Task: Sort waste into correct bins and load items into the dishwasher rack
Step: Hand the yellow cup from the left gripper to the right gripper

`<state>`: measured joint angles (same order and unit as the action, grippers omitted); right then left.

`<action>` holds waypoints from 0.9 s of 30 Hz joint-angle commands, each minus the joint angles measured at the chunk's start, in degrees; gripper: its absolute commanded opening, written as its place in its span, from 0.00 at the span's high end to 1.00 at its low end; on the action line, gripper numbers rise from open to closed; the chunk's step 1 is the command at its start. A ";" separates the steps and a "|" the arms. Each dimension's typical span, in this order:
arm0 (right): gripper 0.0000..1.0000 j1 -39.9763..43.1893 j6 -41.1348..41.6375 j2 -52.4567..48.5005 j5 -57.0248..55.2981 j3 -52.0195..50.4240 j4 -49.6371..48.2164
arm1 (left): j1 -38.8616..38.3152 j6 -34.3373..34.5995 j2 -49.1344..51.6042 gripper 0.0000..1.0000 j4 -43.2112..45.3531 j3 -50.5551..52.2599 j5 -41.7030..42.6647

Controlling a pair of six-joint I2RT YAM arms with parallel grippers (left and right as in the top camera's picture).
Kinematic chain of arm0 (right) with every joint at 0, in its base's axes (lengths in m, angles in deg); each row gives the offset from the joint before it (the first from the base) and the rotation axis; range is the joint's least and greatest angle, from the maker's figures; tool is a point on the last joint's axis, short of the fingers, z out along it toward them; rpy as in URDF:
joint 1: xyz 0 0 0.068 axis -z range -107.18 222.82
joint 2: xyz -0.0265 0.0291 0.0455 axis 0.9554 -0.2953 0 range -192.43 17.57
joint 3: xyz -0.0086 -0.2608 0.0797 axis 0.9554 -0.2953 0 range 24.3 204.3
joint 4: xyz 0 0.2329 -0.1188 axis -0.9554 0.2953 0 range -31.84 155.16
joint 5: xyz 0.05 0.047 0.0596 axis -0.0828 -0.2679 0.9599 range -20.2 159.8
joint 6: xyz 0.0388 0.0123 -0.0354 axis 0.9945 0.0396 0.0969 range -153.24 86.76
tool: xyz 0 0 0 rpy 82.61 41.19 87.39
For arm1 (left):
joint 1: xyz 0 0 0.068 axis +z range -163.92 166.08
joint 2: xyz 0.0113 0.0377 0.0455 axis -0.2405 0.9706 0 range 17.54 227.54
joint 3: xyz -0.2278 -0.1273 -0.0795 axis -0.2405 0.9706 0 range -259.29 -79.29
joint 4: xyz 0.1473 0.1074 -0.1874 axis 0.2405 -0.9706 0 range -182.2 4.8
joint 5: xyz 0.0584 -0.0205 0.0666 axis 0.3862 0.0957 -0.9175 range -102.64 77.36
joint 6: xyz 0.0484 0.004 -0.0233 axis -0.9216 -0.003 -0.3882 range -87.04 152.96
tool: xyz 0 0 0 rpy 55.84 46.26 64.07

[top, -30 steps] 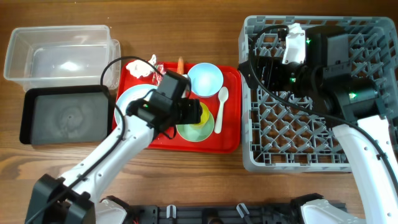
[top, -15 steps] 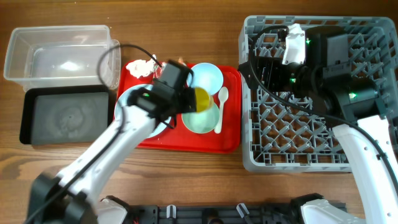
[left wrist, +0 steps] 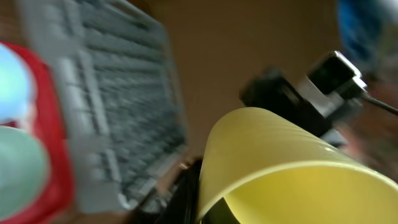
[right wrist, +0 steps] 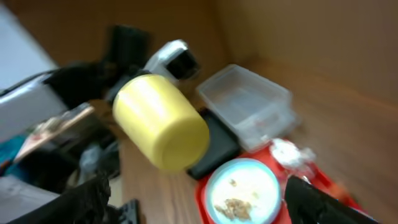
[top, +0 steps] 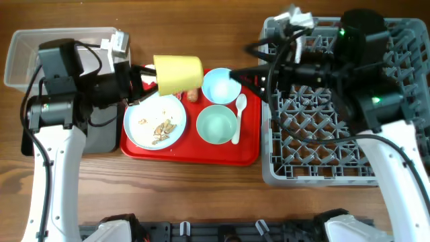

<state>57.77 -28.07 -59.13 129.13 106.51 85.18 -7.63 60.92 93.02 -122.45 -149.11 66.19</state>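
Observation:
My left gripper (top: pixel 152 81) is shut on the rim of the small yellow cup (top: pixel 178 74), which hangs on its side above the back of the red tray (top: pixel 201 153). The cup (left wrist: pixel 280 162) fills the lower right of the left wrist view. My right gripper (top: pixel 243 79) stands open, pointing left at the cup (right wrist: pixel 161 121) with a gap between them. On the tray lie the white plate (top: pixel 154 124) with beige food scraps (top: pixel 161 129), the pale blue bowl (top: pixel 220 84), the pale green dish (top: pixel 217 124), the white spoon (top: pixel 240 115) and the carrot (top: pixel 193 95). The napkin (right wrist: pixel 289 152) shows only in the right wrist view.
The grey dishwasher rack (top: pixel 322 148) stands at the right, under my right arm. The clear tub (top: pixel 27 47) is at the back left. The black tray (top: pixel 104 138) in front of it is mostly covered by my left arm.
My left gripper shut on the yellow cup, lifted it off the green dish and swung back to the left. My right arm reached left from over the rack toward the cup.

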 commanded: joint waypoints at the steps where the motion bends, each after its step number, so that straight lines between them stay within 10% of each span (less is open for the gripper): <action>1: 0.07 -3.10 0.24 -3.87 9.84 0.81 -3.28 | 0.22 1.07 0.15 0.96 0.20 -0.17 11.52; 8: 0.08 -10.69 5.25 -7.89 12.72 0.81 -12.74 | -1.44 0.98 0.17 0.96 1.31 -0.17 11.08; 14: 0.39 -14.45 7.48 -8.26 10.91 0.81 -16.94 | -1.68 0.85 0.17 0.96 1.27 -0.17 8.70; 23: 0.18 -15.52 7.48 -8.26 6.99 0.81 -15.08 | -1.68 0.83 0.17 0.96 1.31 -0.17 6.60; 27: 0.45 -16.28 7.50 -8.26 4.07 0.81 -14.10 | -1.68 0.83 0.17 0.96 1.31 -0.17 6.58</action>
<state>43.28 -20.42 -66.91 133.15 106.58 70.58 -9.08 61.58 92.95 -121.25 -149.11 75.09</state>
